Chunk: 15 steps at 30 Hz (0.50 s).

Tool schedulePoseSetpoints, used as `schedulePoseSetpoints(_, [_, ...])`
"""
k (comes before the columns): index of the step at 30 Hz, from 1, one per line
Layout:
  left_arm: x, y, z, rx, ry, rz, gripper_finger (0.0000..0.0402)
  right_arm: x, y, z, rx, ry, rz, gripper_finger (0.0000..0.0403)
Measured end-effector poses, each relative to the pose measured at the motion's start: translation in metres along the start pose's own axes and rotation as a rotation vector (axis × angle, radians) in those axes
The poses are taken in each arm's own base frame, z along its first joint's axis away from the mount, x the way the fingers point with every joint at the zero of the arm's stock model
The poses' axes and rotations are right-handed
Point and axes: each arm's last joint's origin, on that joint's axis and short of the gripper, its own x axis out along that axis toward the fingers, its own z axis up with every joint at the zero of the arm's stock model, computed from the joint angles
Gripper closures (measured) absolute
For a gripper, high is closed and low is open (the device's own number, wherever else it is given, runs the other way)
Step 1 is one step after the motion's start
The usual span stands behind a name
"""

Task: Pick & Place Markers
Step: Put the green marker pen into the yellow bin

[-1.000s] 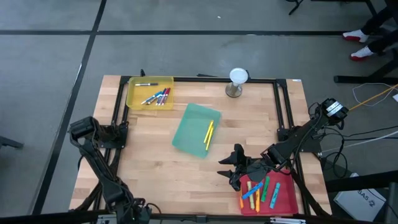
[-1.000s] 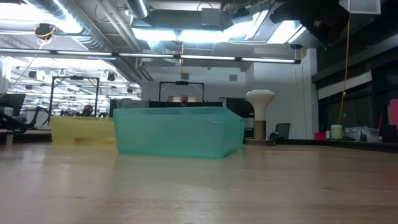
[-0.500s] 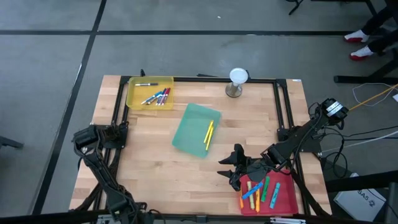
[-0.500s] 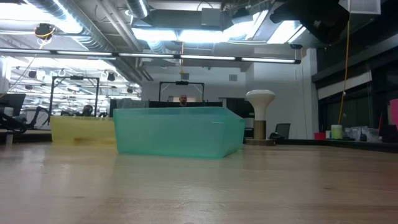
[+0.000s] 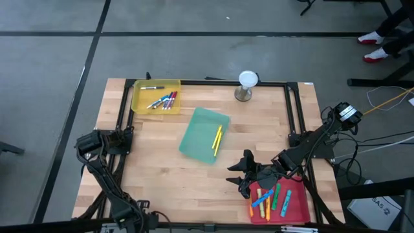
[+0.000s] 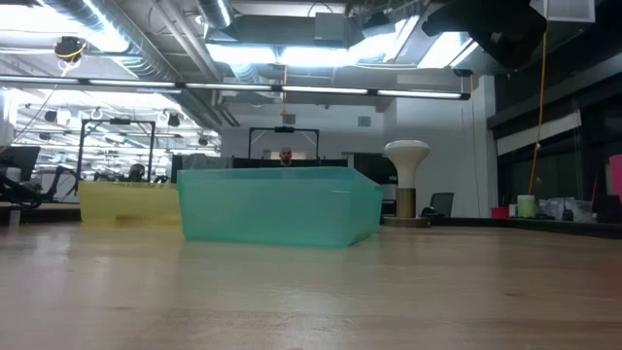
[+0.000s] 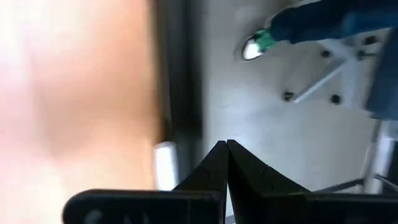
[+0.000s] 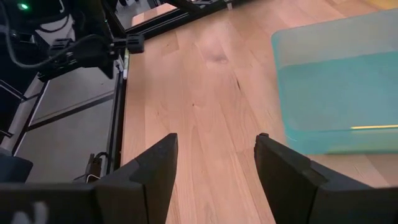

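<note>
Several markers (image 5: 272, 196) lie in the red tray (image 5: 296, 206) at the near right. More markers (image 5: 162, 100) lie in the yellow tray (image 5: 139, 97) at the far left. Two yellow markers lie in the green tray (image 5: 197, 136) at mid-table. My right gripper (image 5: 238, 173) stands open just left of the red tray, over bare wood, with nothing between its fingers (image 8: 155, 168). My left gripper (image 7: 227, 144) is shut and empty, pointing down past the table's near left corner.
A white round-topped stand (image 5: 246, 85) is at the far edge. Black frame rails (image 5: 294, 110) run along the table's sides. Bare wood lies between the green and red trays. In the left wrist view a person's shoe (image 7: 255, 45) and a chair base are on the floor.
My left arm has sunk a little at the table's near left corner, and its gripper has tipped further downward, staying shut. My right arm and the trays have kept still.
</note>
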Motion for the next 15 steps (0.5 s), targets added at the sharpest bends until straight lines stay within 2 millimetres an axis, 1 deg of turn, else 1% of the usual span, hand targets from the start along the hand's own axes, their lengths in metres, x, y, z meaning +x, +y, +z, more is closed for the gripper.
schedulePoseSetpoints(3, [0.0,0.006,-0.002,-0.007,0.013,0.064,0.04,0.0,0.0,0.0,0.0,0.0,0.0,0.0194])
schedulePoseSetpoints(6, [0.001,0.006,-0.003,-0.004,0.006,0.058,0.04,0.0,0.0,0.0,0.0,0.0,0.0,0.0194])
schedulePoseSetpoints(10, [0.007,0.011,-0.008,-0.035,0.024,0.056,0.04,0.0,0.0,0.0,-0.001,0.0,0.0,0.0194])
schedulePoseSetpoints(15, [0.007,0.013,-0.009,-0.037,0.029,0.063,0.04,0.0,0.0,0.0,-0.014,0.0,0.0,0.0194])
